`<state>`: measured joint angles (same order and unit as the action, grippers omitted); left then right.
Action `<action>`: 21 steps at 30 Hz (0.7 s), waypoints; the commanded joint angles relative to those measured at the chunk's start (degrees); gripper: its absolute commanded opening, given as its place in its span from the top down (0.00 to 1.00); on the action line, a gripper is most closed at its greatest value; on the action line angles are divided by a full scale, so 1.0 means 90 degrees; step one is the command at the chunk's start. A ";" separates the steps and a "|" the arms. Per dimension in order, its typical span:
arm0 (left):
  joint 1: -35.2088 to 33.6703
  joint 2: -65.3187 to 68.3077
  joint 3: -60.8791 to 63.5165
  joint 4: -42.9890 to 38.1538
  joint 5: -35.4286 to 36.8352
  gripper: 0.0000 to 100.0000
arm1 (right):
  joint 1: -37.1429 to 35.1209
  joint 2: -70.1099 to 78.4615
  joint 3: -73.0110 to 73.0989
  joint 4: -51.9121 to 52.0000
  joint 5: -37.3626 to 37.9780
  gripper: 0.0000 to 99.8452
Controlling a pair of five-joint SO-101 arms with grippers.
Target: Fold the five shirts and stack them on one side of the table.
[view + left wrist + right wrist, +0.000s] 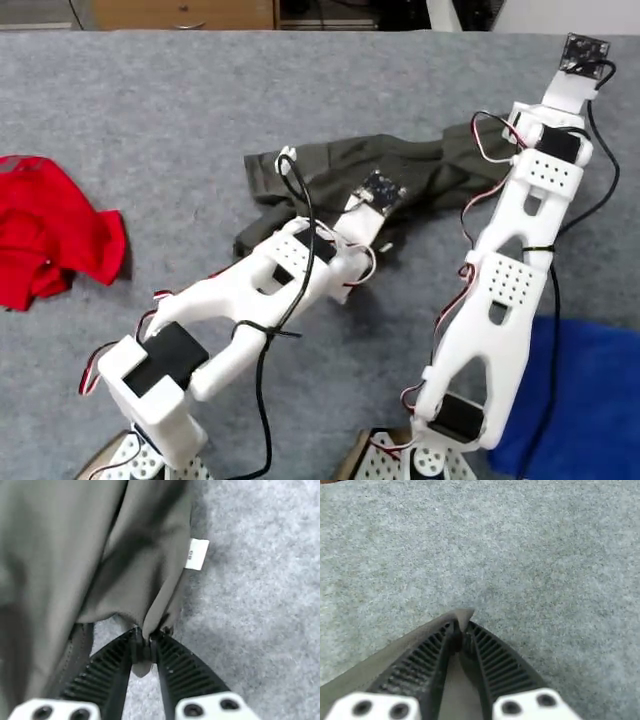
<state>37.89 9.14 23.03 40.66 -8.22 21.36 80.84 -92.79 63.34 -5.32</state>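
A dark olive shirt [410,160] lies stretched across the middle of the grey table. My left gripper [145,636] is shut on a pinched fold at the shirt's edge [125,555], close to a small white label [196,554]. My right gripper [461,629] is shut on a pointed corner of the same olive cloth [464,614], low over the grey surface. In the high view the left arm [290,270] ends over the shirt's middle. The right arm [520,230] runs to the shirt's far right end.
A crumpled red shirt [50,225] sits at the left edge of the table. A blue shirt [590,400] lies at the near right corner beside the right arm's base. Bare grey table covering [200,90] stretches along the far side.
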 commanded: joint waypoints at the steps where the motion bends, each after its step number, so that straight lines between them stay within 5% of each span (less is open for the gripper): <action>1: -0.0274 -0.0230 -0.0869 0.0850 0.0020 0.98 | 0.0171 -0.0103 -0.0278 -0.0127 -0.0029 1.00; 10: -0.0957 -0.0230 -0.3468 0.3057 0.0029 0.98 | 0.0063 -0.0317 -0.0308 0.0010 -0.0059 1.00; 21: -0.1973 -0.0230 -0.7922 0.5910 0.0303 0.98 | -0.0190 -0.3336 -0.0288 0.2891 -0.0020 1.00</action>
<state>22.51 9.14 -34.64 88.40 -5.93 21.36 62.90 -92.79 83.56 -5.32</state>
